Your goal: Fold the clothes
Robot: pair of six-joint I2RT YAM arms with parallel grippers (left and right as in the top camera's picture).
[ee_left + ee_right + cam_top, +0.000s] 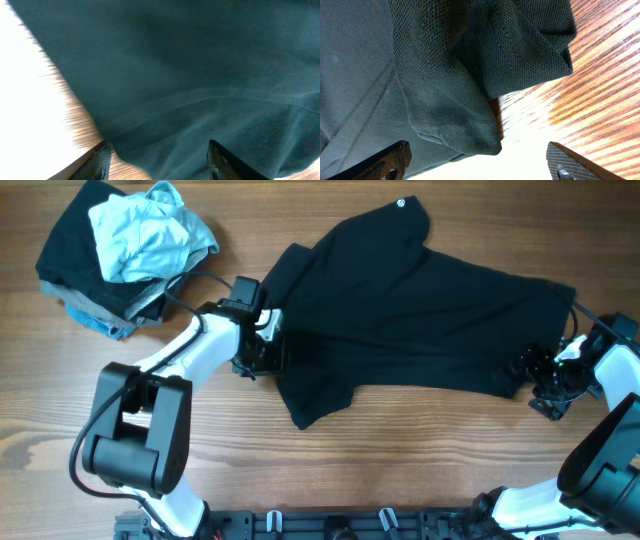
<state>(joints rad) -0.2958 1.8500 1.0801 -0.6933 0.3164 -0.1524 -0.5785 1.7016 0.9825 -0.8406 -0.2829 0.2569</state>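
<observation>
**A:** How far along is the folding?

**B:** Early, I'd say. The large plain black soft-fabric shirt [420, 310] lies across the middle and right of the brown wooden table [400, 470]. It is spread loosely, not squared up. Its small white neck tag [402, 203] is at the far edge, and one flap trails toward the near left. There may be one fold laid over the body, but black on black from overhead makes that hard to tell. No neat rectangle yet.

**A:** And the arms?

**B:** One is at each end. The left gripper [262, 352] sits at the shirt's left edge with its jaws apart. In the wrist view cloth lies ahead of the fingers, and nothing is pinched. The right gripper [538, 376] is at the right edge with its jaws wide. A rumpled corner of fabric lies between the fingers, not clamped.

**A:** What's left, then?

**B:** Most of it, by my reckoning. The loose flap needs tucking in, the wrinkles smoothing, and the body doubling over.

**A:** Anything in the way?

**B:** Not really. A crumpled pale blue garment [150, 235] sits on a heap of dark, grey and blue garments [80, 275] at the far left corner, well apart from the shirt. The bunched corner by the right gripper is the likelier nuisance.
</observation>
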